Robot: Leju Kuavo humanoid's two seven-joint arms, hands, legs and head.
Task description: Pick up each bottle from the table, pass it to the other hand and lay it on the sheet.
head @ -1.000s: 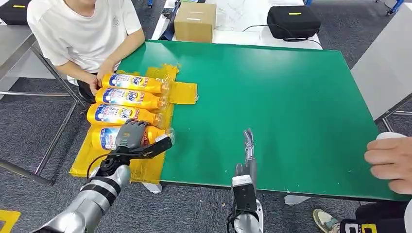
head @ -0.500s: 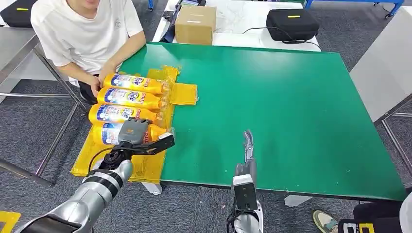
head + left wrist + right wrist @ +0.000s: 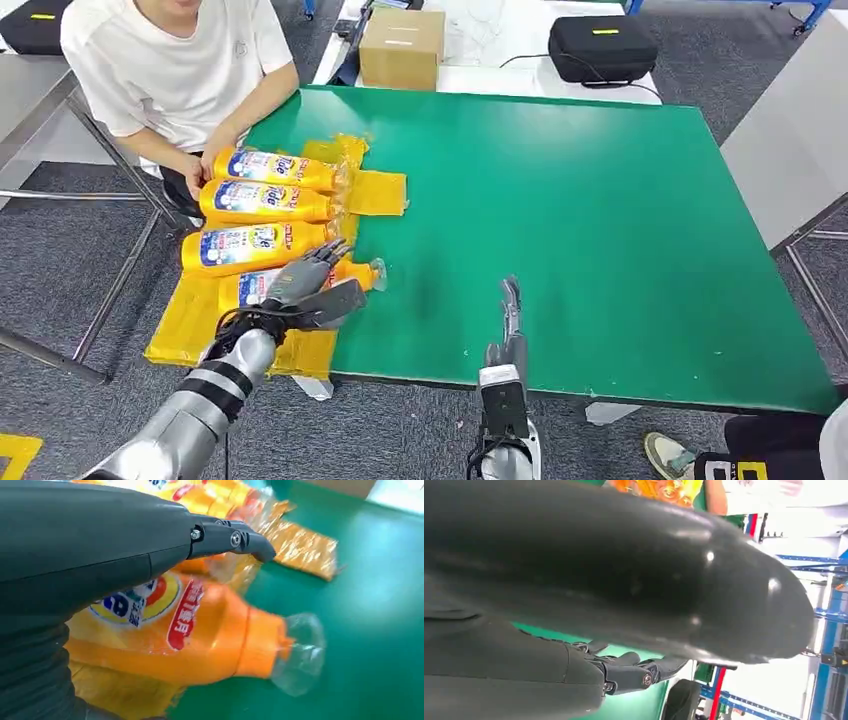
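Note:
Several yellow bottles lie side by side on the yellow sheet at the left edge of the green table. The nearest bottle lies on the sheet with its clear cap over the green top. My left hand hovers just over this bottle, fingers stretched out and thumb apart, not gripping it. My right hand stands edge-on above the table's near edge, fingers straight, holding nothing. The other bottles lie further back.
A person in a white shirt sits at the far left corner, a hand by the farthest bottle. A cardboard box and a black case sit beyond the table. A shoe shows at lower right.
My left hand has opened its fingers off the nearest bottle, which now lies shifted right with its cap past the sheet. A person's hand at the right edge has withdrawn.

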